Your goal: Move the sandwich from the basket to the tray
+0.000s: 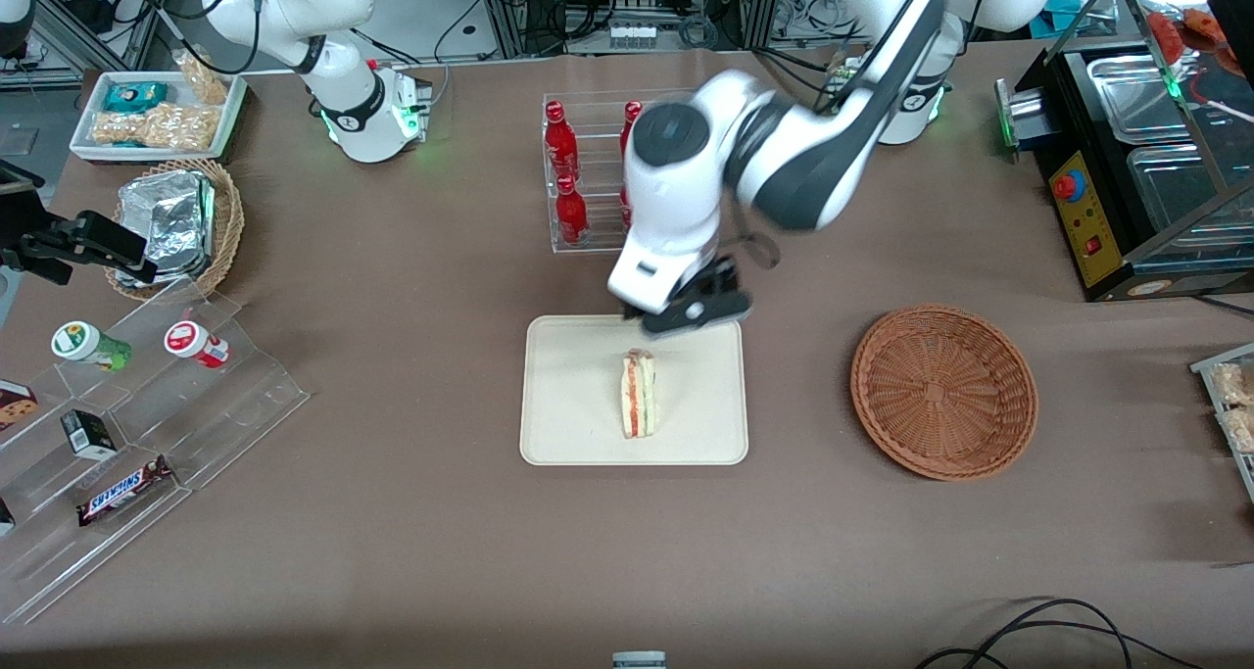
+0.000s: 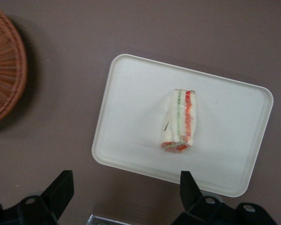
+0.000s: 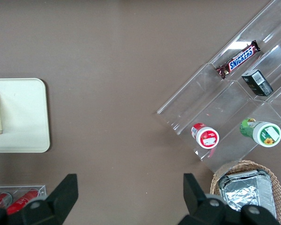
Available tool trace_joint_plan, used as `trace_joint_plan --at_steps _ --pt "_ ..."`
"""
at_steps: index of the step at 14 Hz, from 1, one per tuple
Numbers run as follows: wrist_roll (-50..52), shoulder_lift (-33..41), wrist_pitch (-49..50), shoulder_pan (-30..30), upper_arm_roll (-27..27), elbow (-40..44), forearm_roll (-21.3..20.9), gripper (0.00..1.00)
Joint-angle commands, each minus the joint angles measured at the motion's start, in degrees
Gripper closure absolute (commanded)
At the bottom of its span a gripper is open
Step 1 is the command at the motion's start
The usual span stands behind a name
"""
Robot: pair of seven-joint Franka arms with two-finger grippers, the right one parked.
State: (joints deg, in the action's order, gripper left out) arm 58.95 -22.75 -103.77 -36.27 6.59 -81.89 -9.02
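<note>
Sandwich [image 1: 639, 395] lies on its side near the middle of the tray [image 1: 568, 424], its pointed end toward the tray's edge nearer the front camera, well clear of every rim. It looks light and soft: pale bread with red-orange and green filling, under a clear wrap that probably makes it slippery and easy to crush. A gentle hold across the two flat bread faces, at the thick end, seems safest; a pinch on the filling edge would squash it.

The tray is smooth, cream, flat, with rounded corners and a low rim. The basket [image 1: 943, 391] is round, shallow, reddish-brown wicker, ribbed in texture, empty, on the bench toward the working arm's end.

The pincer [image 2: 126, 192] hangs above the tray's farther edge, fingers [image 2: 61, 190] wide apart and holding nothing.
</note>
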Motion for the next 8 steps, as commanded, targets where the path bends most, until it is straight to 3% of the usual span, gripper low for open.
trace_joint_plan --at_steps 1,4,8 --pt "0.3 2.6 5.8 3.6 -1.1 -3.3 -0.2 0.0" --pt "-4.7 6.7 5.9 10.2 -1.0 -9.6 -0.2 0.0" --pt "-24.6 16.5 7.3 21.7 -1.1 -19.4 4.2 0.0"
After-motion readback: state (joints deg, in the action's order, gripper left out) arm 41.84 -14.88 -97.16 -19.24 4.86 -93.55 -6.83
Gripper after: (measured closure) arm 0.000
